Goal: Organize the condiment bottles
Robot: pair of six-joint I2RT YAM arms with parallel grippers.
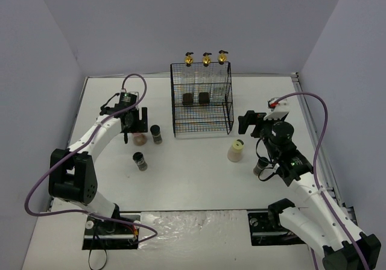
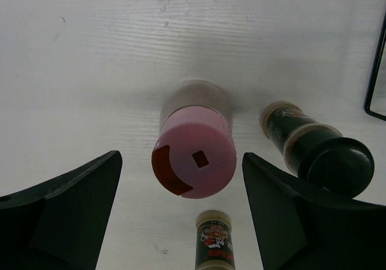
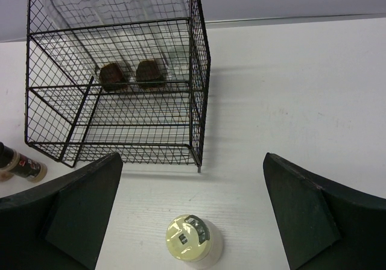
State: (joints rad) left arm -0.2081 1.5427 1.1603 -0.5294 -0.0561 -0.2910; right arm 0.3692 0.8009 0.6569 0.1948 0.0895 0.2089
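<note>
Condiment bottles (image 1: 206,77): three tall glass ones, two dark jars (image 1: 187,98) inside wire rack (image 1: 202,134); three black-capped jars (image 1: 156,134) outside. Pink-cap jar (image 2: 194,152) left of rack, between open left tool (image 2: 181,158) jaws; cream-cap jar (image 3: 192,238) right, near open right tool (image 3: 193,158).

The left hand (image 1: 137,128) is covering much of the pink-capped jar (image 1: 140,139) in the top view; the bottom edge is cutting off a small dark jar (image 2: 214,243) in the left wrist view; the left edge is clipping a second dark jar (image 3: 18,164) in the right wrist view.

I'm in a robot lab cell: white table (image 1: 193,185), plain lavender walls (image 1: 181,17) boxing it in, purple cables (image 1: 26,202) looping off my arms (image 1: 96,131).
</note>
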